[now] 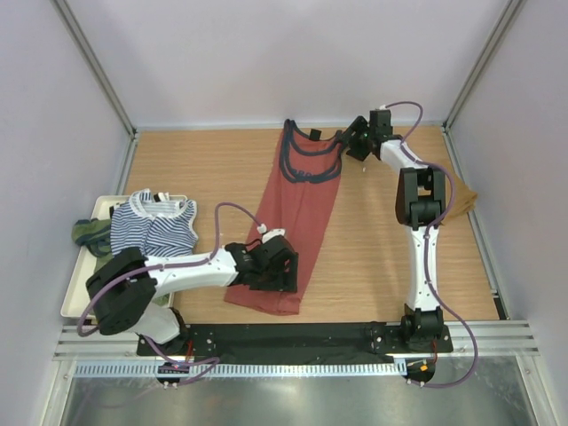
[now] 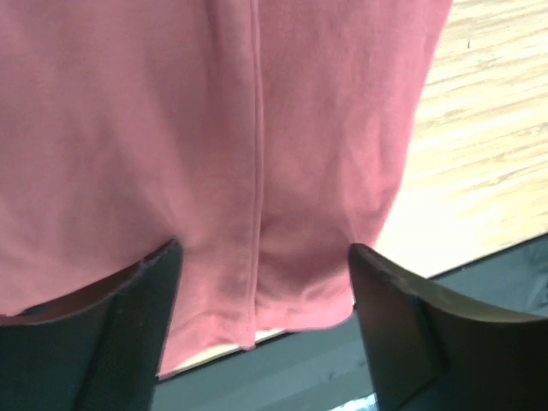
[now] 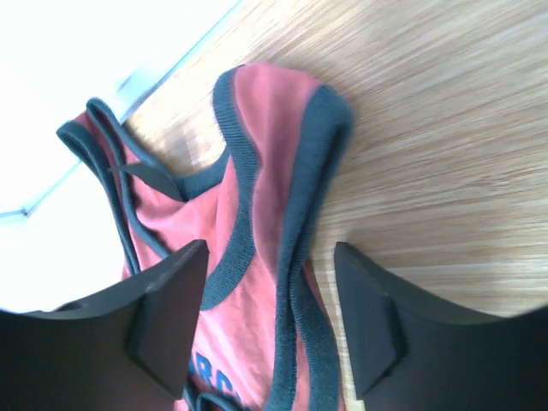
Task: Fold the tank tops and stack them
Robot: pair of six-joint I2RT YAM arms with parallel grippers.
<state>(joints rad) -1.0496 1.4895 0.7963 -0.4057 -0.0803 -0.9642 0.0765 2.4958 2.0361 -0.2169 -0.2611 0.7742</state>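
The rust-red tank top [image 1: 297, 217] with navy trim lies lengthwise on the wooden table, straps at the far end. My left gripper [image 1: 277, 266] stands open over its near hem; in the left wrist view the red cloth [image 2: 257, 128] lies between and below the spread fingers [image 2: 145, 317]. My right gripper [image 1: 353, 142] is open just over the navy-edged straps [image 3: 282, 171], with one strap lying loose between the jaws. The navy-white striped top [image 1: 155, 226] and the olive green one [image 1: 89, 233] lie at the left. A tan-brown top [image 1: 463, 200] shows at the right edge.
A white tray [image 1: 73, 288] at the left table edge carries the striped and olive tops. Metal frame posts and pale walls close in the table on three sides. The arms' black base plate [image 1: 302, 337] runs along the near edge.
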